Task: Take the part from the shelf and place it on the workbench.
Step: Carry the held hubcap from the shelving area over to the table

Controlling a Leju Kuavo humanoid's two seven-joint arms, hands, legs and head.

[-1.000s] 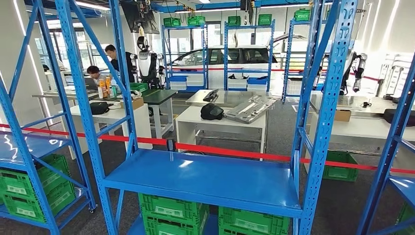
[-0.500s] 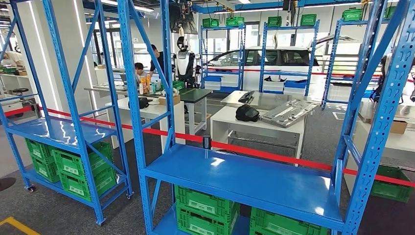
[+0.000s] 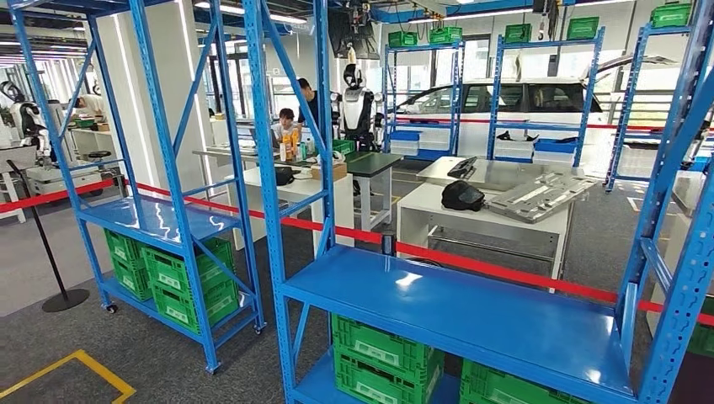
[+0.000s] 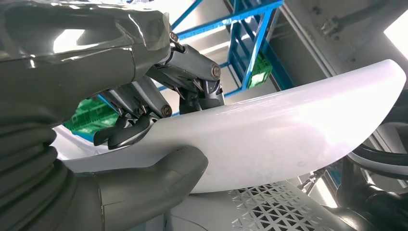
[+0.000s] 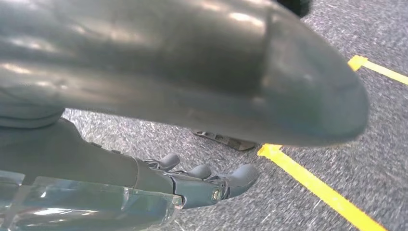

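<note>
Part (image 4: 288, 130): white, curved, smooth panel, gripped in the left hand; far end just inside the frame edge.
Left hand (image 4: 144, 139): thumb under the panel, dark fingers (image 4: 127, 132) over its upper edge; palm hidden behind the part.
Right hand (image 5: 192, 185): holds nothing, fingers loosely apart above grey carpet (image 5: 337, 120) with a yellow line (image 5: 317, 185).
Shelf (image 3: 471, 311): blue deck ahead; green crates (image 3: 383, 358) beneath, partly cut off.

factory/robot lab | blue racks (image 3: 278, 168), green crates (image 3: 383, 358), workbenches (image 3: 484, 220), car (image 3: 505, 97), barrier tape (image 3: 505, 271)
</note>
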